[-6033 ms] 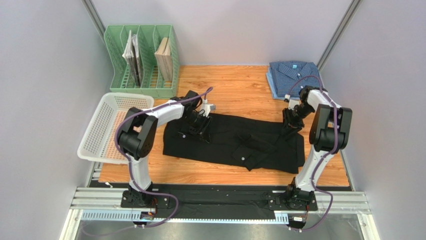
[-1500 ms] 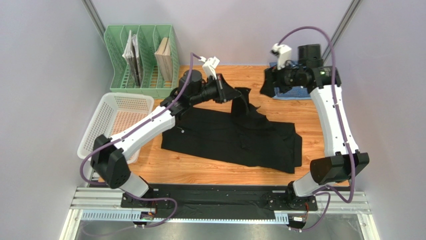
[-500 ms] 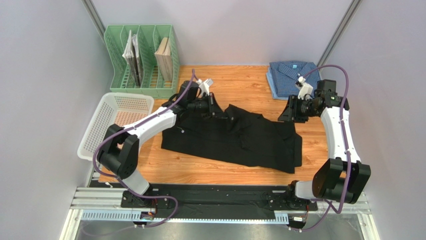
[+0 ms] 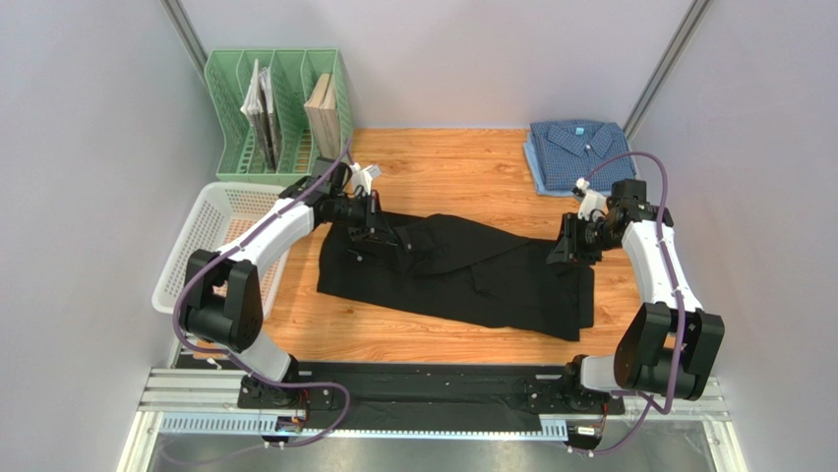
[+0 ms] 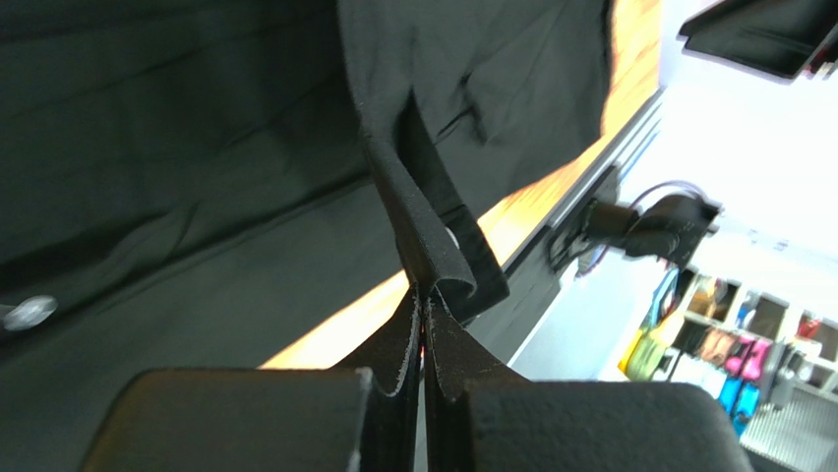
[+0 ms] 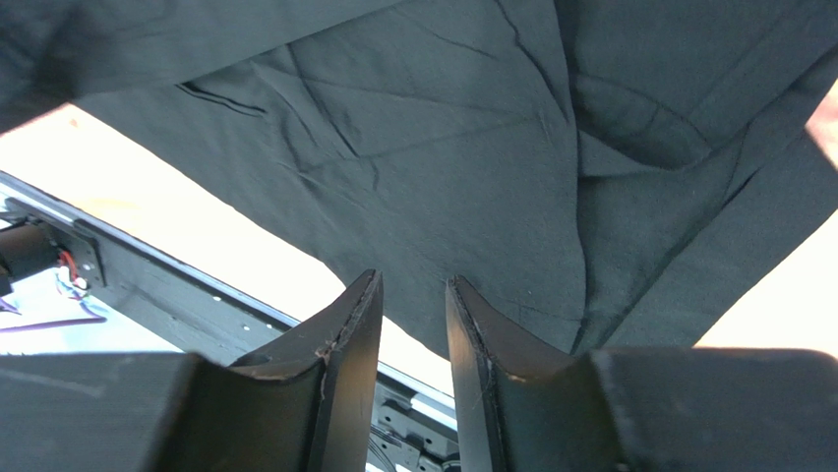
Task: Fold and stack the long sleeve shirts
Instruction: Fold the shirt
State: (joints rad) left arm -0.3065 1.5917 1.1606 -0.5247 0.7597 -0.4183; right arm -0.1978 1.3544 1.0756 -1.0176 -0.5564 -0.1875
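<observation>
The black shirt [image 4: 462,275] lies spread across the wooden table, with a sleeve laid diagonally over it. My left gripper [image 4: 386,228] is shut on the sleeve's cuff [image 5: 433,251] and holds it low over the shirt's left part. My right gripper [image 4: 568,246] is open and empty, just above the shirt's right upper edge; in the right wrist view black fabric [image 6: 443,147] lies beyond the parted fingers [image 6: 344,334]. The blue checked shirt [image 4: 575,152] lies folded at the back right corner.
A green file rack [image 4: 280,118] with booklets stands at the back left. A white perforated basket [image 4: 221,246] sits at the left edge. Grey walls close in both sides. Bare wood [image 4: 462,167] shows behind the black shirt.
My left gripper has come down and to the left, drawing the sleeve across the black shirt. My right gripper has dropped from high near the blue shirt and moved to the shirt's right edge.
</observation>
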